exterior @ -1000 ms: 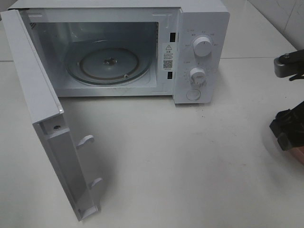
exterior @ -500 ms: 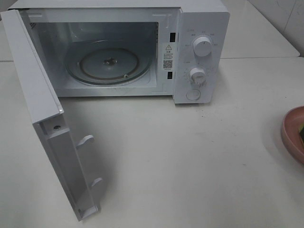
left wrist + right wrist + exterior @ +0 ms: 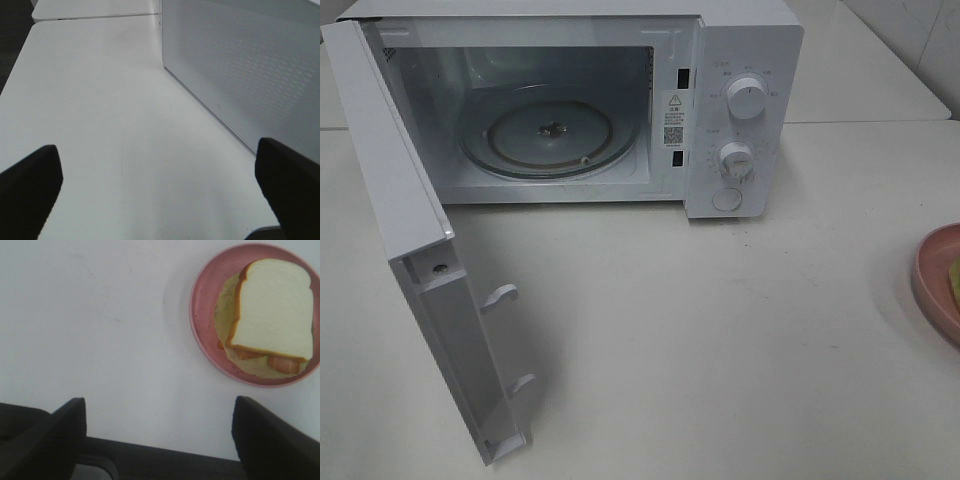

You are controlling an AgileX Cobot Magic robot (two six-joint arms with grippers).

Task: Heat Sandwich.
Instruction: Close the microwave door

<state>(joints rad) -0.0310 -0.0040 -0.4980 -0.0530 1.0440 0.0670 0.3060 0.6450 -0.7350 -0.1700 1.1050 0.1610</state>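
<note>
The sandwich [image 3: 272,310] lies on a round pink plate [image 3: 202,315]: a white slice with brown crust on top, with pinkish-orange filling poking out below it. My right gripper [image 3: 157,440] is open and empty, its dark fingers [image 3: 45,440] apart over bare table, short of the plate. In the exterior high view only the plate's edge [image 3: 932,280] shows at the right border, and neither gripper appears. The microwave [image 3: 740,100] stands at the back with its door [image 3: 400,200] swung wide to the left and its glass turntable [image 3: 548,132] bare. My left gripper [image 3: 160,200] is open beside the door's outer face [image 3: 240,65].
The open door sticks far out toward the front left of the white table [image 3: 720,340]. Two knobs [image 3: 747,98] and a button sit on the microwave's right panel. A seam between tabletops runs behind the microwave.
The right arm, seen a second ago at the right edge above the plate, has pulled out of the exterior view, uncovering the pink plate. Microwave and door have not moved.
</note>
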